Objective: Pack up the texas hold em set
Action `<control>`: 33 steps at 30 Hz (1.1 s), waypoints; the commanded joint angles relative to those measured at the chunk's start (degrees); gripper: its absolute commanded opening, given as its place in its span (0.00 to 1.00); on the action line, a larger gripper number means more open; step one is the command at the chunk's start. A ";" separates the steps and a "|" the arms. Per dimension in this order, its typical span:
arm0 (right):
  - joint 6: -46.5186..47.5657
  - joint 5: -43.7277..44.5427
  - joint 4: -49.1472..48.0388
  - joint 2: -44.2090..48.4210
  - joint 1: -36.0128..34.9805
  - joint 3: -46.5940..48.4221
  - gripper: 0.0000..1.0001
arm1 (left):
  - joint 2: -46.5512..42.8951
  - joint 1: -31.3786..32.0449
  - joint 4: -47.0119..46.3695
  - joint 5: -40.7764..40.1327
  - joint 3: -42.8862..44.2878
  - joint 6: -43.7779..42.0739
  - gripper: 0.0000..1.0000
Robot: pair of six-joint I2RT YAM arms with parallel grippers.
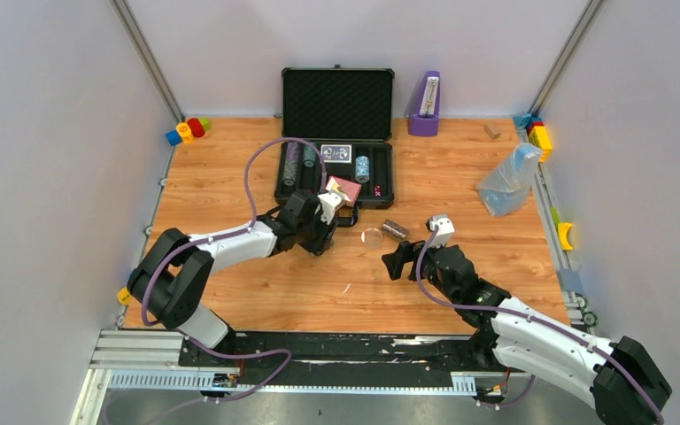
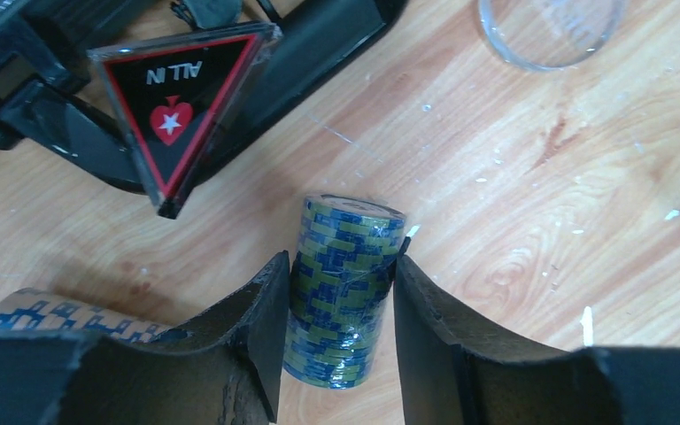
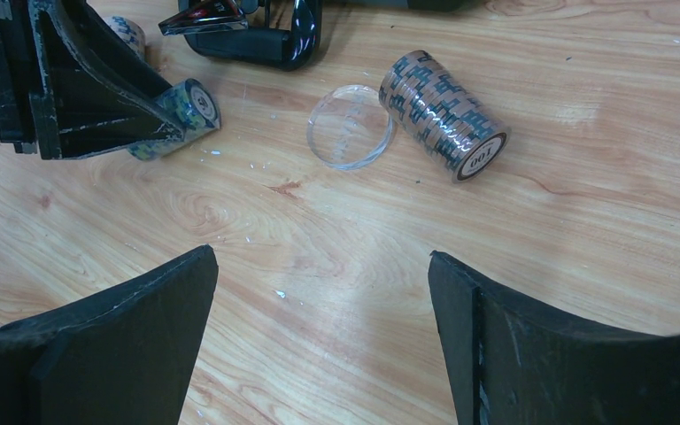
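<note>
The black briefcase (image 1: 381,188) lies open at the back centre, lid upright, with chip stacks (image 1: 362,168) and a blue card deck (image 1: 336,153) inside. My left gripper (image 1: 319,237) is just in front of the case. In the left wrist view, the gripper (image 2: 341,266) is shut on a blue-green chip stack (image 2: 345,266) lying on the table. A brown chip stack (image 3: 443,115) lies on its side ahead of my right gripper (image 3: 320,257), which is open and empty above bare wood. In the top view, the right gripper (image 1: 397,261) sits in front of this stack (image 1: 396,228).
A clear round disc (image 3: 350,127) lies beside the brown stack. A black-and-red "ALL IN" triangle (image 2: 177,106) leans at the case's front edge. Another chip stack (image 2: 53,314) lies left of my left fingers. A purple metronome (image 1: 424,106), a clear plastic bag (image 1: 509,181) and coloured blocks (image 1: 186,131) sit at the back.
</note>
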State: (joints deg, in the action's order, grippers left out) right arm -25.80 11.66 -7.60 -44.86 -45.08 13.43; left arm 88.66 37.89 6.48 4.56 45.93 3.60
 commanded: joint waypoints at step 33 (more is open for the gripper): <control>0.29 0.81 -1.28 1.04 0.08 0.32 0.90 | 2.56 3.99 14.90 -0.52 9.16 0.64 0.52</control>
State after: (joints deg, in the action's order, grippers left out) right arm -25.80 11.90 -7.55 -44.82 -45.08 13.43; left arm 90.59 41.41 20.62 5.54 53.43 4.05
